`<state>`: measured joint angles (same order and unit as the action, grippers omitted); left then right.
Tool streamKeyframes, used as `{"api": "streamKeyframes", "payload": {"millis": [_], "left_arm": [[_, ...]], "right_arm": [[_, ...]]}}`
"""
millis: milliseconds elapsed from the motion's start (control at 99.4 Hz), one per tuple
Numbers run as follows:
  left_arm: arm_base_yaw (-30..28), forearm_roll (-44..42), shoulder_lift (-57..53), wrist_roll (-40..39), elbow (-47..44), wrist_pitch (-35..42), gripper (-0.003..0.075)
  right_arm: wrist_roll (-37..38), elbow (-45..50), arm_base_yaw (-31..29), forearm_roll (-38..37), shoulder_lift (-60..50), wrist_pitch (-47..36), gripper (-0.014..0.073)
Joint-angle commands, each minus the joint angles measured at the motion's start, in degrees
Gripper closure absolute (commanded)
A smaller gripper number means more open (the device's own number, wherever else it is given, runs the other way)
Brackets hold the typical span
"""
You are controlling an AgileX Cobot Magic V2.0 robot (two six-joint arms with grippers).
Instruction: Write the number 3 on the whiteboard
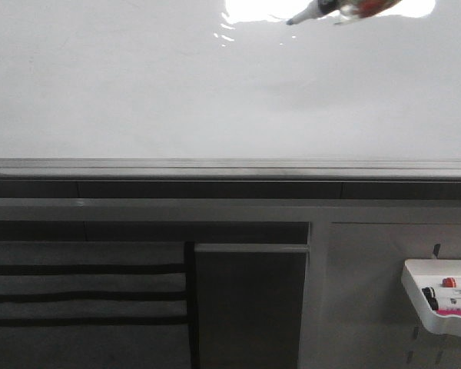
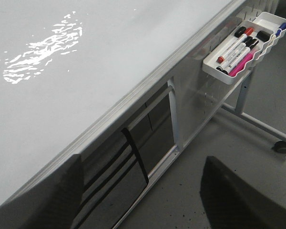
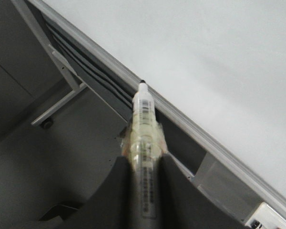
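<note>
Well, right claw (image 3: 144,164) grips marker (image 3: 145,124) off whiteboard (image 3: 205,57) edge

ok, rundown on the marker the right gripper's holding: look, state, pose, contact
The marker has a white barrel with fine black print, a clear yellowish wrap around its middle and an uncapped dark tip. It is clamped between the two dark fingers of the right gripper, tip pointing away from the wrist. In the right wrist view the tip lines up with the grey rim of the whiteboard; contact cannot be judged. In the front view only its reflection shows. No ink mark is visible on the board.
</note>
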<state>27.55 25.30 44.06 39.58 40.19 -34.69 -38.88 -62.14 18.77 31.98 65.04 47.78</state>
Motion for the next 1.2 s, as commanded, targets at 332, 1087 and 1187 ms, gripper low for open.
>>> {"api": "streamKeyframes", "payload": {"millis": [332, 1087, 1187], "left_arm": [[-0.2, 1.7, -0.5, -0.6, 1.6, 3.9, 0.024], [-0.2, 1.7, -0.5, -0.6, 1.6, 3.9, 0.024], [-0.2, 1.7, -0.5, -0.6, 1.6, 3.9, 0.024]], "right_arm": [[3.4, -15.3, 6.1, -4.9, 14.0, -3.6, 0.0596], [7.0, -12.5, 1.7, -10.2, 18.9, -7.2, 0.0596], [7.1, -10.8, 4.4, -10.0, 20.3, -13.4, 0.0596]]}}
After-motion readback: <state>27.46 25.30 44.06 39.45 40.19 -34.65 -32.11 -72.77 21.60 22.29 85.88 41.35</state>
